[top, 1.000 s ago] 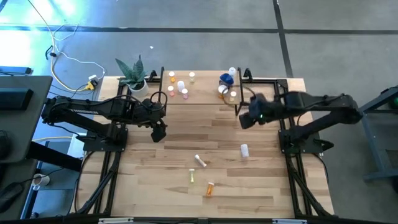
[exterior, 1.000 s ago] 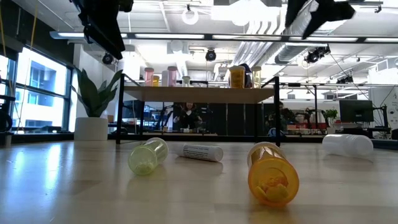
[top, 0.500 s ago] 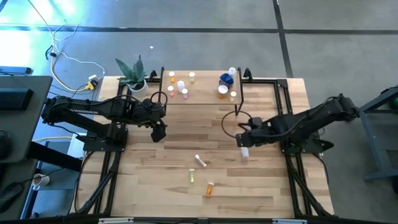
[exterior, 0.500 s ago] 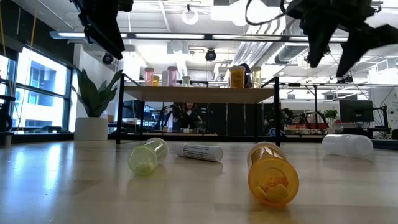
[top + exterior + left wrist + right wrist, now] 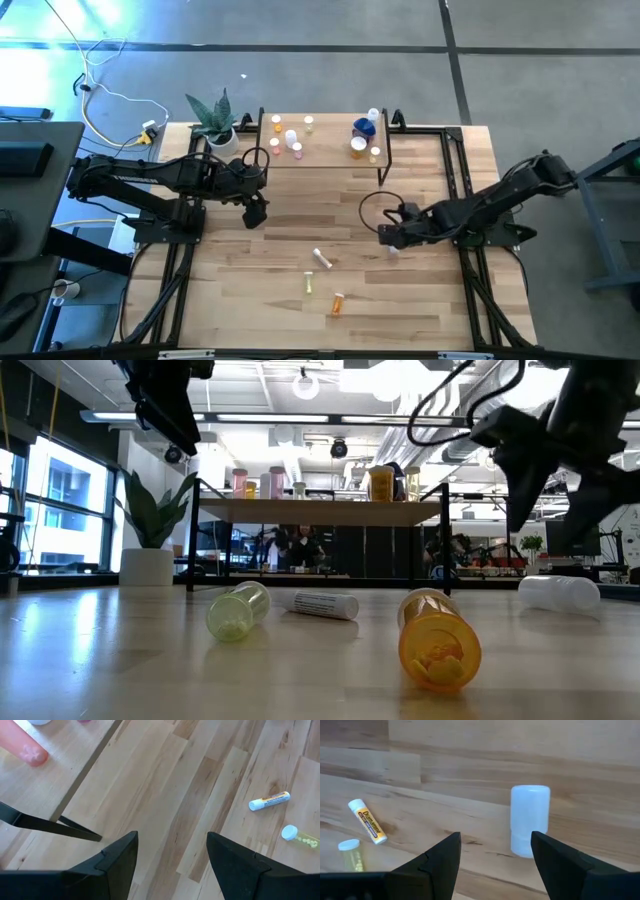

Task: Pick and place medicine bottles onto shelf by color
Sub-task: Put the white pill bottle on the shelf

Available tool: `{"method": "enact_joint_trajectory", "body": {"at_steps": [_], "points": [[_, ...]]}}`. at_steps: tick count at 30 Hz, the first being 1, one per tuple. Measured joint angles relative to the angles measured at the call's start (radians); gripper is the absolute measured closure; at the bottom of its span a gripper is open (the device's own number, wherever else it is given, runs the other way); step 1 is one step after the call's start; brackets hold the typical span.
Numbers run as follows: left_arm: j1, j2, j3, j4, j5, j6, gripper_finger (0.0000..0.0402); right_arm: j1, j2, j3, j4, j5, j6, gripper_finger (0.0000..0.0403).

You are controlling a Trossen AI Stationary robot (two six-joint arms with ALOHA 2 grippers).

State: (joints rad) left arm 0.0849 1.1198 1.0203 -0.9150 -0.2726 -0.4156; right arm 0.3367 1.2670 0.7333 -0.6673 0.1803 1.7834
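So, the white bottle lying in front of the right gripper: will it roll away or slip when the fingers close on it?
The white bottle lies on its side on the smooth wooden table, so a nudge would probably roll it. It looks like smooth plastic, possibly slippery. The right gripper is open and apart from it; closing squarely across the body seems safest.

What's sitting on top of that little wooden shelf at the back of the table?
The shelf carries small bottles in two clusters: pink, orange and pale ones toward the plant side, and a larger blue bottle with orange and white ones on the other side. No bottle shows on the table beneath it in the low view.
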Motion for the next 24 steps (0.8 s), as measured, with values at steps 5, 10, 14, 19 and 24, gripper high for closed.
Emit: {"method": "enact_joint_trajectory", "body": {"at_steps": [5, 10, 14, 19, 24], "points": [[0.000, 0.000, 0.000, 0.000, 0.000, 0.000, 0.0174, 0.000, 0.042, -0.016, 0.010, -0.039, 0.014, 0.0171], [0.000, 0.000, 0.000, 0.000, 0.000, 0.000, 0.0174, 0.000, 0.120, -0.016, 0.015, -0.061, 0.010, 0.0171], [0.000, 0.000, 0.000, 0.000, 0.000, 0.000, 0.0174, 0.000, 0.178, -0.016, 0.015, -0.082, 0.015, 0.0171], [0.000, 0.000, 0.000, 0.000, 0.000, 0.000, 0.0174, 0.000, 0.220, -0.016, 0.025, -0.084, 0.015, 0.0178], [0.000, 0.000, 0.000, 0.000, 0.000, 0.000, 0.0174, -0.001, 0.226, -0.016, 0.029, -0.095, 0.016, 0.0223]]}}
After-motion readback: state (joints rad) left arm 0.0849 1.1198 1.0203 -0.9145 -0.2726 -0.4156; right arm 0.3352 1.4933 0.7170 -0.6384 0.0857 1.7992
